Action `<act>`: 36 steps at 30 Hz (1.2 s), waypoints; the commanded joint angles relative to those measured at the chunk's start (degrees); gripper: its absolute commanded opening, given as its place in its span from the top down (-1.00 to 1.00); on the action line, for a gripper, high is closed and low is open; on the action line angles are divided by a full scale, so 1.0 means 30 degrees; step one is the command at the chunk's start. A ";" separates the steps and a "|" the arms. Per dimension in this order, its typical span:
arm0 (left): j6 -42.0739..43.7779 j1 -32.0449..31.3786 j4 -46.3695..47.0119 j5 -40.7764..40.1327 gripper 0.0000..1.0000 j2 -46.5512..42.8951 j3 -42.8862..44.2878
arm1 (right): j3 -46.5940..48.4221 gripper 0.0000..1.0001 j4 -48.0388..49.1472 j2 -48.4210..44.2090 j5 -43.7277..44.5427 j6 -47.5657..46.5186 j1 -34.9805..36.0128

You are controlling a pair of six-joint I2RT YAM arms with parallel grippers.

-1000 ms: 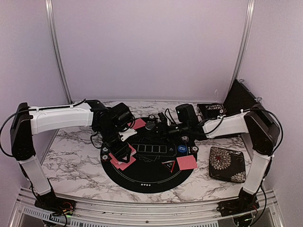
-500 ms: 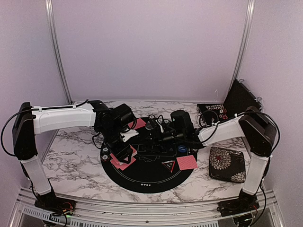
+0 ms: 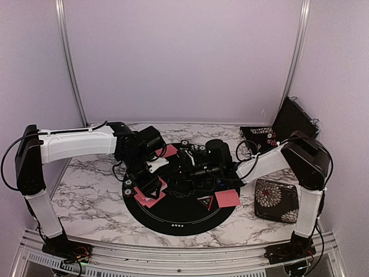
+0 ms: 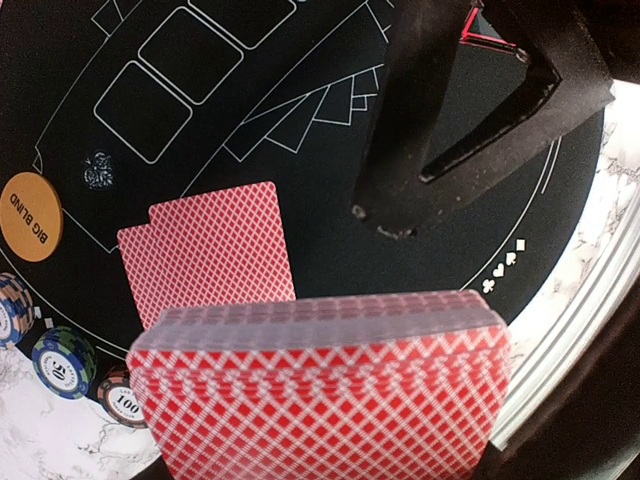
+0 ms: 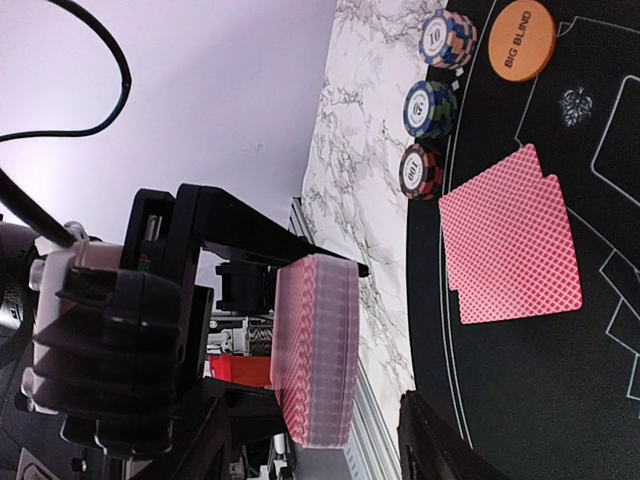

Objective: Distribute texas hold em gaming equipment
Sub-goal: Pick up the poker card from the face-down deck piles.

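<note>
Left gripper [image 3: 148,186], left of centre in the top view, is clamped on the deck [image 4: 322,392], held on edge above the mat [image 3: 179,220]. Right gripper [image 3: 185,168] at mat centre, jaws apart, nothing between them, pointing at the deck. Two cards [image 4: 210,250] lie face down and overlapping on the mat, mid-left of the left wrist view. Orange button [image 4: 30,215] at that view's left edge, three chip stacks [image 4: 62,362] below it on the mat's rim. Triangle marker [image 3: 205,201] and another card [image 3: 227,198] lie lower right on the mat.
</note>
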 commanded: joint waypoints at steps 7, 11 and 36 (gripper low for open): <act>0.0123 -0.0121 -0.0699 -0.0008 -0.10 0.0240 0.0931 | 0.0307 -0.12 0.2318 0.1069 -0.0469 0.1455 0.0606; 0.0179 -0.0121 -0.0733 -0.0021 -0.10 0.0286 0.1004 | 0.0582 -0.12 0.2866 0.1600 -0.0534 0.1823 0.0793; 0.0268 -0.0123 -0.1012 -0.0322 -0.10 -0.0035 0.0957 | 0.1285 -0.10 0.1683 0.2475 0.0022 0.0906 0.1030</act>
